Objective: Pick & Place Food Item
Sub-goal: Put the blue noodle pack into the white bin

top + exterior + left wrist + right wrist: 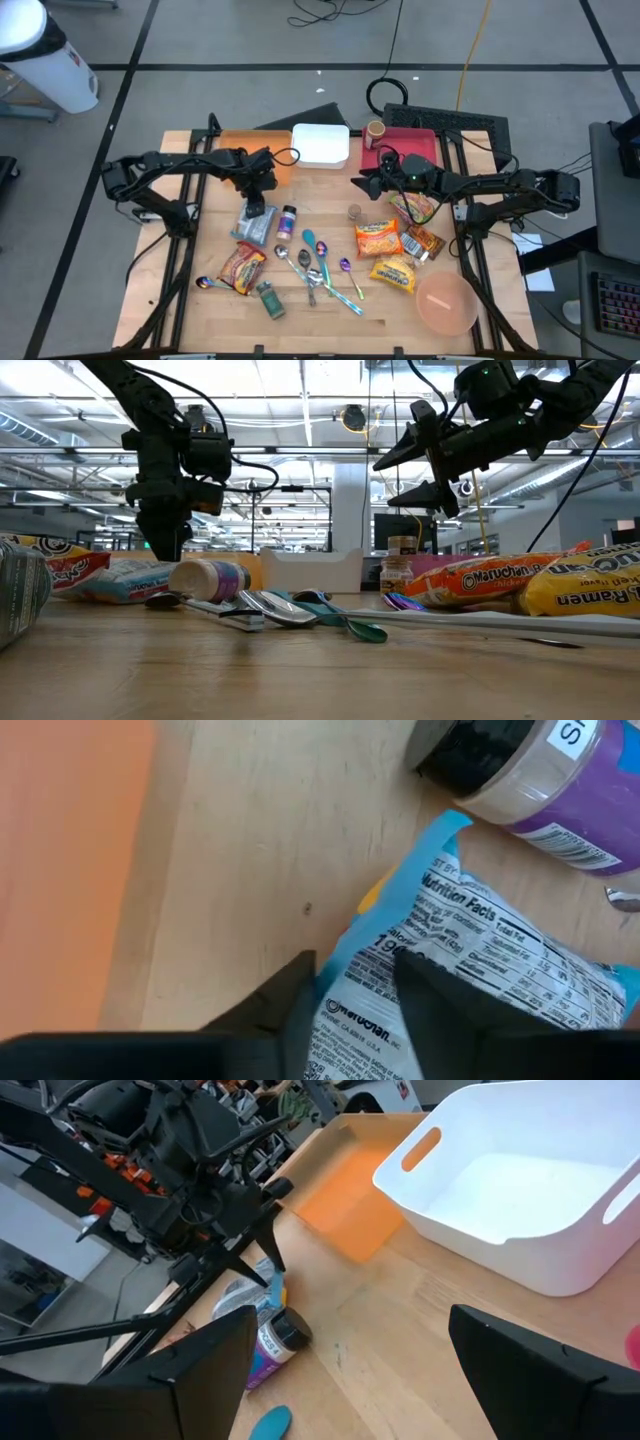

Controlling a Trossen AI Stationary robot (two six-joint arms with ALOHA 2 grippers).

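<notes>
A blue ramen packet (pixel 254 230), nutrition label up (pixel 470 950), lies flat on the wooden table left of centre. My left gripper (pixel 256 208) points steeply down onto its far end and is closing on it (pixel 355 970); the low view shows its fingers (pixel 165 545) down at the packet (pixel 125 582). My right gripper (pixel 362 181) hangs open above the table's middle, near level (pixel 400 475), with nothing between its fingers (pixel 352 1320). My left gripper has the packet's blue sealed edge (pixel 345 982) near one corner between its two fingers, not yet pinched. The fingers (pixel 300 995) come from above, pointing steeply down. The rest of the packet lies flat on the table.
A purple-labelled spice jar (pixel 288 220) lies right beside the packet. At the back stand an orange tray (pixel 250 150), a white bin (pixel 321 145) and a red tray (pixel 410 145). Several other ramen packets (pixel 378 238), spoons (pixel 315 265) and a pink bowl (pixel 446 302) lie toward the front.
</notes>
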